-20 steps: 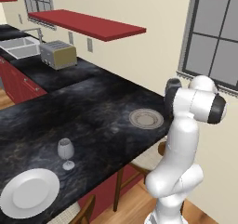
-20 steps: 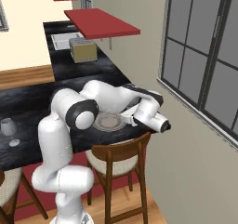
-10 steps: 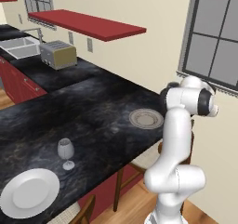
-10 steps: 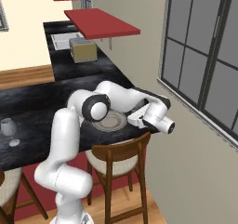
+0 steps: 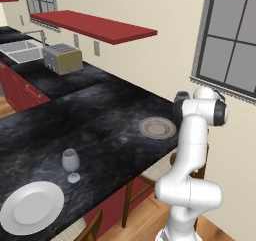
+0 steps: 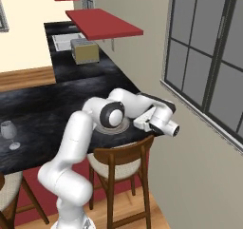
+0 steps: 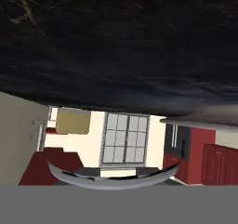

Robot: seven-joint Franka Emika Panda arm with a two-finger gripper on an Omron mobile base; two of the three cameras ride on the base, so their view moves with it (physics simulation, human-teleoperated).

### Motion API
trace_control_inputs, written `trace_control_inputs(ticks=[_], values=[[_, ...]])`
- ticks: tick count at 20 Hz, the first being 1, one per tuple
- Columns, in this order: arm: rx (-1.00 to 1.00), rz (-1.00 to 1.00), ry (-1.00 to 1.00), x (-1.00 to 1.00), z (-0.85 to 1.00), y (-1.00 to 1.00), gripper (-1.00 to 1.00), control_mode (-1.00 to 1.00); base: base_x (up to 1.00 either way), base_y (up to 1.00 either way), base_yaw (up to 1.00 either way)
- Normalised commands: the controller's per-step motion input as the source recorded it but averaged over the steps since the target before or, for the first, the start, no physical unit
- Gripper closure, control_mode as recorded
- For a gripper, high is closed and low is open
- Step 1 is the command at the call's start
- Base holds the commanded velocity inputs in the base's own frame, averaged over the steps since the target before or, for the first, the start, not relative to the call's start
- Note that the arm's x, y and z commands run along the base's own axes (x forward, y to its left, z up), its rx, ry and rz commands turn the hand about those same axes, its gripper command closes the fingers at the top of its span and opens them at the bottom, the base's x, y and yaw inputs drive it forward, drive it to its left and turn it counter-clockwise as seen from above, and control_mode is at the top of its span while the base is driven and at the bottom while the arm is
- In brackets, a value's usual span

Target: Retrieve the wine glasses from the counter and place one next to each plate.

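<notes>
One wine glass (image 5: 70, 164) stands upright on the black counter (image 5: 100, 115), just behind and right of the white plate (image 5: 30, 207); it also shows as a wine glass (image 6: 8, 134) at the left edge of the right base view. The patterned plate (image 5: 157, 127) lies near the counter's far end, partly behind my arm. My gripper (image 6: 156, 122) is low over that end of the counter, beside the patterned plate (image 6: 124, 126). The hand view is rolled upside down. In it the curved grey rim of a second wine glass (image 7: 111, 179) lies right at the jaws, which are shut on it.
A wooden chair (image 6: 121, 159) stands under the counter's end, below my hand. Close to the right are a wall and dark-framed window (image 6: 209, 57). A toaster (image 5: 62, 58), sink (image 5: 20, 50) and red shelf (image 5: 95, 25) lie further back.
My arm's elbow has swung along the counter's end toward the patterned plate. The hand has barely shifted. The glass by the white plate and both plates have not moved.
</notes>
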Motion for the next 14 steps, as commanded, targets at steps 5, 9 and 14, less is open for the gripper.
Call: trace_control_inputs(ticks=[5,9,14], values=[[0.00,0.02,0.16,0.42,-0.27,0.00,1.00,-1.00,0.00,0.00,0.00],[0.00,0.10,0.17,0.10,-0.31,0.00,1.00,-1.00,0.00,0.00,0.00],[0.00,0.08,0.04,0.02,-0.28,0.00,1.00,-1.00,0.00,0.00,0.00]])
